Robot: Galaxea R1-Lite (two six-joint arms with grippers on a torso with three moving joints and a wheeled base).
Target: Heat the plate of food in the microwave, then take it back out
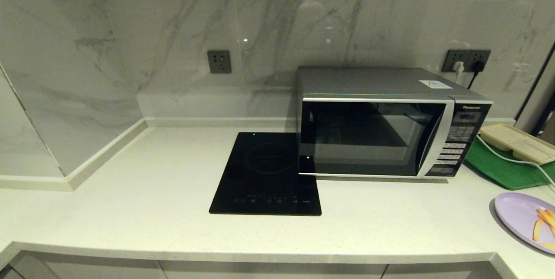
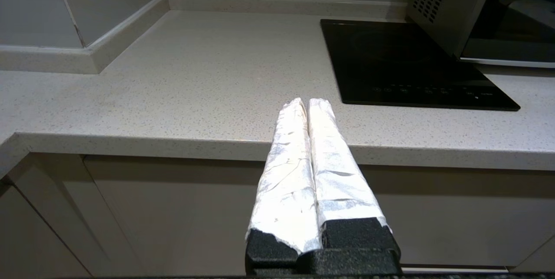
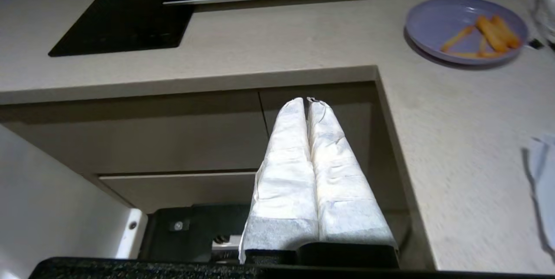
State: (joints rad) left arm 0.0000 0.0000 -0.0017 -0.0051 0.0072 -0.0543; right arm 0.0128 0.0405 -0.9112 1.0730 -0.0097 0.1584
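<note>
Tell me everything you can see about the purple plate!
The plate is round, shallow and lilac, smooth like plastic. It lies flat on the pale counter, to the right of the microwave and in front of the green tray. A few thin orange-yellow food sticks lie on it. Nothing else touches it, and no gripper is near.

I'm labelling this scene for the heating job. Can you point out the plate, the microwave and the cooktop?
plate (image 3: 438, 23): right wrist view, bare lilac surface beside the food sticks.
microwave (image 1: 368, 138): head view, middle of the dark glass door.
cooktop (image 1: 266, 175): head view, black glass surface.
</note>
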